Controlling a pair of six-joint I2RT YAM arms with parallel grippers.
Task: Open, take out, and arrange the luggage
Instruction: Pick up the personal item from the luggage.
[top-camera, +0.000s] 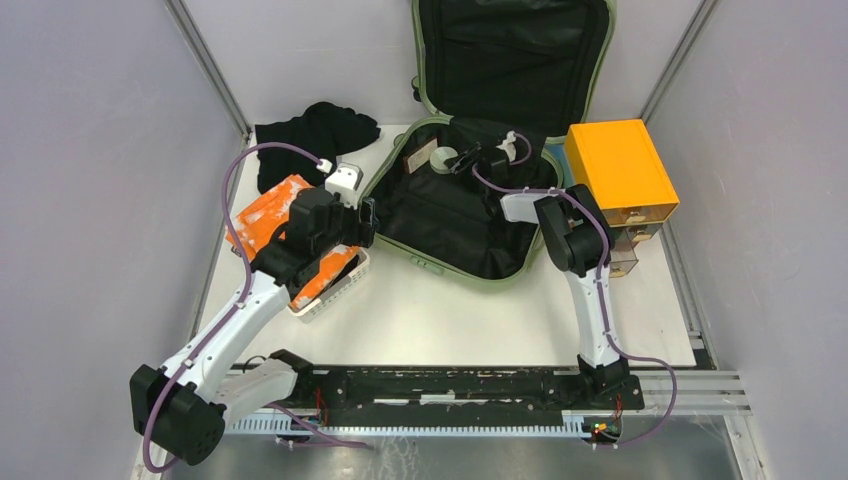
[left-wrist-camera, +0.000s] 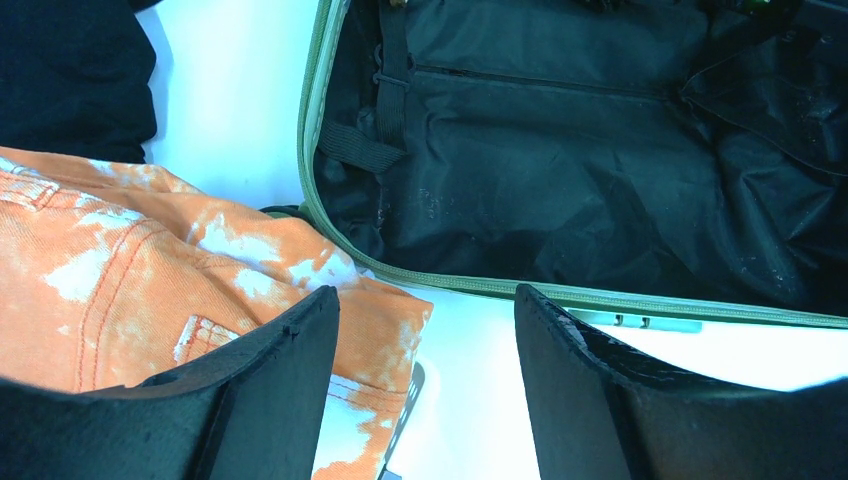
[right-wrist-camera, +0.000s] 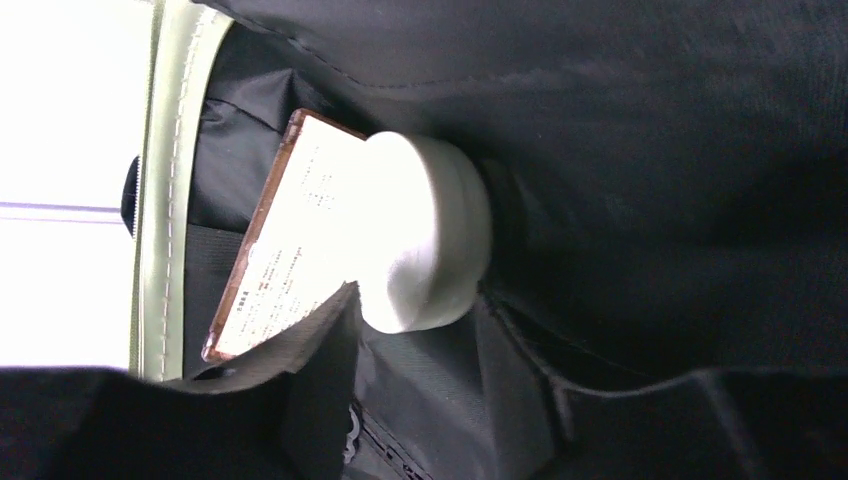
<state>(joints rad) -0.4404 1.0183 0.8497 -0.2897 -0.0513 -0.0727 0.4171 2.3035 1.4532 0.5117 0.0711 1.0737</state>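
Three containers, left to right. Left: a white basket (top-camera: 335, 290) holds an orange-and-white garment (top-camera: 262, 215). A black cloth (top-camera: 315, 135) lies on the table behind it, outside any container. The left gripper (left-wrist-camera: 425, 310) hangs over the basket's right end, fingers (left-wrist-camera: 290, 370) spread and holding nothing. The garment shows under the left finger and bare table in the gap.

Centre: the luggage (top-camera: 450, 220) lies open on the table. Its base is flat, just right of the basket, and its lid stands upright against the back wall. It has a sage-green shell with rounded corners, a green zip edge, black fabric lining, a strap and a zipped seam in the base. At the base's back edge are two items: a flat printed card (right-wrist-camera: 290, 240) with a brown border and, overlapping it, a white disc (right-wrist-camera: 430, 230). The right gripper (right-wrist-camera: 415, 315) reaches in here with its fingers apart, one on each side of the disc's near edge. Whether they press on the disc cannot be told.

Right: an orange box (top-camera: 620, 165) stands on clear drawers (top-camera: 625, 235), touching the luggage's right rim. The contents are unclear.
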